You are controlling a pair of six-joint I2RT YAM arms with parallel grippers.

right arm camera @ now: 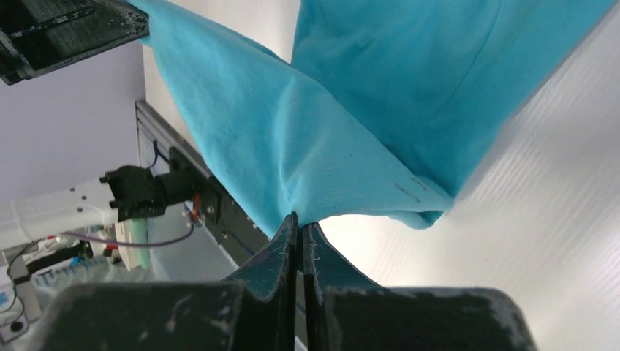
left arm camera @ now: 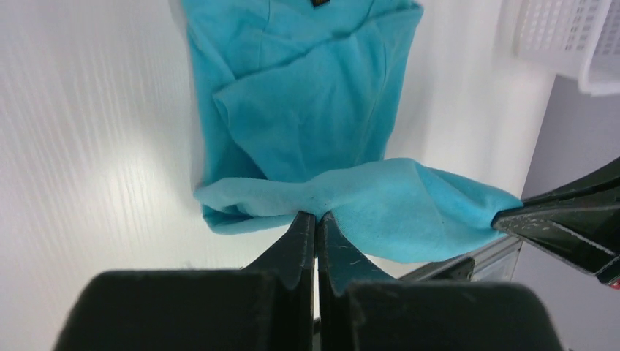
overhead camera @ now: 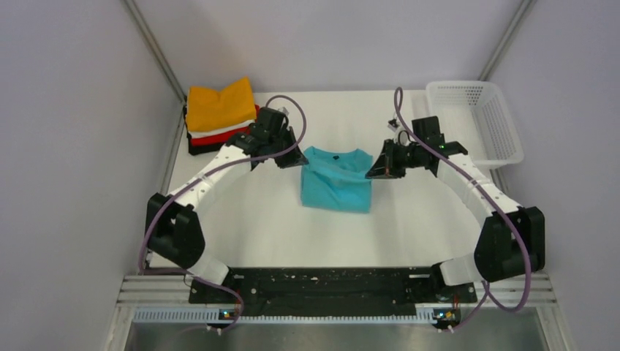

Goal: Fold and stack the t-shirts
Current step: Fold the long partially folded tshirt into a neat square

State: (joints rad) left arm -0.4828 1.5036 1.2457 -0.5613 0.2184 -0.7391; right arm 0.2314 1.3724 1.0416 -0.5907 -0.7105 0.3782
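Left gripper [left arm camera: 316, 217]: jaws squeezed shut, with a bit of the turquoise t-shirt [left arm camera: 314, 110] pinched between the tips. Right gripper [right arm camera: 298, 219]: squeezed shut too, biting a bit of the same shirt on its other side.

Left gripper at the left side of the shirt, right gripper at the right side, tips pointing in at each other. Between the two, a band of blue-green cloth pulled across and lifted up off the table [overhead camera: 248, 227].

Below that band, the rest of the turquoise t-shirt lying on the table in a small, nearly square shape, with the neck hole at the far end.

To the left of the turquoise t-shirt and farther back, well apart from it: a pile of folded shirts.
- On top, the orange t-shirt [overhead camera: 219, 102].
- Under it, the white t-shirt [overhead camera: 227, 130], only a thin stripe showing.
- Then the red t-shirt [overhead camera: 216, 137].
- At the bottom, the black t-shirt [overhead camera: 208, 148].

To the right of the turquoise t-shirt and farther back, also well apart: a white plastic basket [overhead camera: 501, 128] with lots of little holes in its walls.

On both sides of the turquoise t-shirt, the two white and black arms curving round it, with purple cables looping along them.
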